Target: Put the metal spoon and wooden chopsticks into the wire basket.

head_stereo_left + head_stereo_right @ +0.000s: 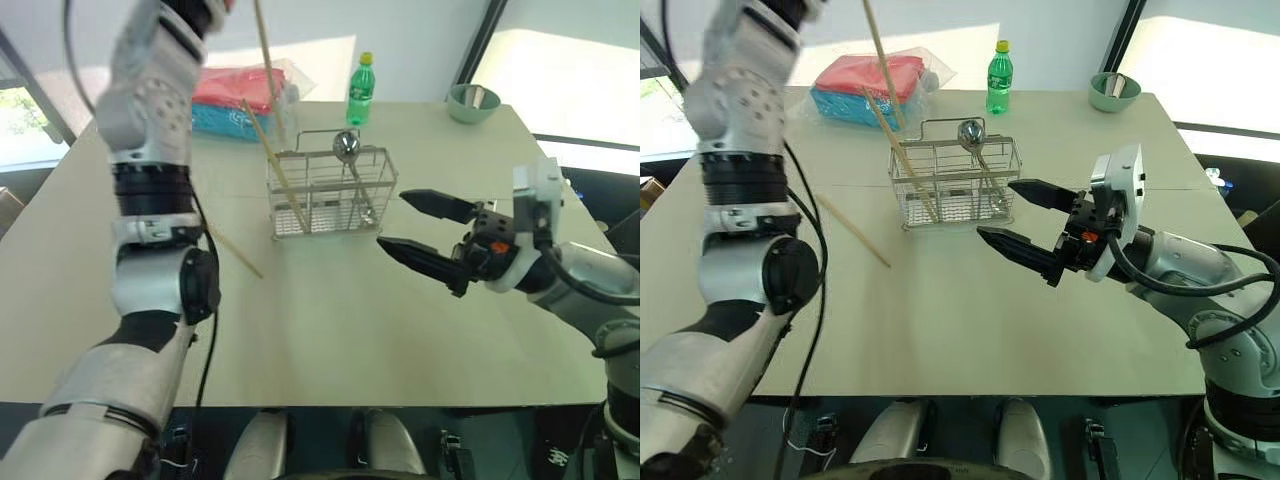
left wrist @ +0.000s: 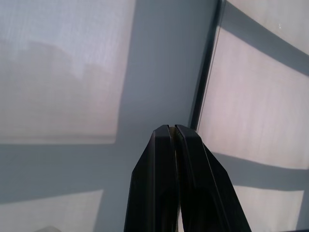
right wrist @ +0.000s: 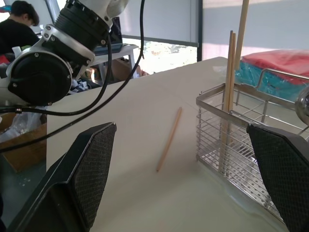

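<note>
Standing on pale table [image 1: 330, 330]: wire basket [image 1: 330, 192]; right hand [image 1: 415, 232] wide open, empty; left hand [image 2: 175, 131] closed.

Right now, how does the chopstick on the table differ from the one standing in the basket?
The chopstick on the table lies flat, outside the wire basket on the robot's left; the chopstick in the basket stands tilted in the basket's left end, its tip rising above the rim. The lying one still needs placing; the standing one is done. Both are thin, straight, pale wooden sticks.

Spoon [image 1: 348, 150] + chopstick [image 1: 277, 170] in basket [image 1: 330, 195]; chopstick [image 1: 236, 250] on table [image 1: 330, 320] left.
</note>
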`<action>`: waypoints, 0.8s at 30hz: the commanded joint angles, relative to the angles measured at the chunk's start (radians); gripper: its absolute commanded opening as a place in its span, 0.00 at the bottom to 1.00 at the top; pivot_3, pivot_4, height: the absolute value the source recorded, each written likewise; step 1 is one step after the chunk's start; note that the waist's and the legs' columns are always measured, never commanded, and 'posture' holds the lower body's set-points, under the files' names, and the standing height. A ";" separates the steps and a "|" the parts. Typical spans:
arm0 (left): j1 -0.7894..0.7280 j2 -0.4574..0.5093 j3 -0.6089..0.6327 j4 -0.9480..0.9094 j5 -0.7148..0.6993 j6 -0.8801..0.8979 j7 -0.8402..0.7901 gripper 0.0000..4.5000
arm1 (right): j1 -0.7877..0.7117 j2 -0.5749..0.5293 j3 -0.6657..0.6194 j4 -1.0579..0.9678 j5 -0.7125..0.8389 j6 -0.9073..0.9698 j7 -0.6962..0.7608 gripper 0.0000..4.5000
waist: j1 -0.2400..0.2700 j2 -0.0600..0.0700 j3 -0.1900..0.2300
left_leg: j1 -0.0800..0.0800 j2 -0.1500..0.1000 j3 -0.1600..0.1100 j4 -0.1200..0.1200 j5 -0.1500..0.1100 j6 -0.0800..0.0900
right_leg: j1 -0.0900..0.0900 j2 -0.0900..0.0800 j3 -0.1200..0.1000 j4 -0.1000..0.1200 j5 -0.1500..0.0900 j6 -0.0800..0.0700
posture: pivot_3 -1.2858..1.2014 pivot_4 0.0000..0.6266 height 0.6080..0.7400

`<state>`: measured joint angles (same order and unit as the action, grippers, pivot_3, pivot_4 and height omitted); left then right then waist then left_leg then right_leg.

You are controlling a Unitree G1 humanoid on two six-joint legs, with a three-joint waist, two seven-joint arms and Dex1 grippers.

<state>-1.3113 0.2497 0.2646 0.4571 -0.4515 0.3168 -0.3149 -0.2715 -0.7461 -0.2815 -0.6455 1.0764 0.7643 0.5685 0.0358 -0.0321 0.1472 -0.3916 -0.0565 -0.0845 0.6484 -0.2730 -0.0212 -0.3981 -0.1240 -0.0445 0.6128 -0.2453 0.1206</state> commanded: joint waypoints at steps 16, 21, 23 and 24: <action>0.203 -0.052 -0.093 -0.139 0.084 -0.019 0.001 0.82 | 0.003 -0.001 -0.051 -0.005 0.021 -0.042 -0.069 1.00 | 0.003 0.000 0.000 | 0.000 0.001 -0.001 0.001 0.000 0.001 | 0.001 0.001 0.000 0.000 0.000 0.000 | 0.52 0.24 0.45; 0.135 0.035 -0.016 -0.215 0.041 0.094 0.063 0.97 | -0.042 0.013 -0.016 0.049 -0.010 -0.045 -0.049 1.00 | 0.002 0.001 0.000 | 0.001 0.001 -0.001 0.001 0.000 0.001 | 0.001 0.001 0.000 0.000 0.000 0.000 | 0.52 0.24 0.45; 0.075 0.083 0.039 -0.198 0.021 0.144 0.123 0.97 | -0.057 0.020 -0.003 0.063 -0.014 -0.048 -0.040 1.00 | 0.001 0.001 0.001 | 0.000 0.001 -0.002 0.001 0.000 0.001 | 0.001 0.002 0.000 0.000 0.000 0.000 | 0.52 0.24 0.45; 0.047 0.105 0.065 -0.178 0.017 0.165 0.158 0.97 | -0.063 0.023 0.004 0.069 -0.017 -0.049 -0.034 1.00 | 0.001 0.000 0.001 | 0.000 0.001 -0.002 0.001 0.000 0.001 | 0.001 0.003 0.000 0.000 0.000 0.000 | 0.52 0.24 0.45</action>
<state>-1.1942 0.3231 0.2739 0.3035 -0.4140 0.4597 -0.2063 -0.3133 -0.7277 -0.2749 -0.5757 1.0631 0.7391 0.5222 0.0370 -0.0317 0.1480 -0.3915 -0.0551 -0.0866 0.6490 -0.2733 -0.0201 -0.3977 -0.1208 -0.0446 0.6130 -0.2455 0.1203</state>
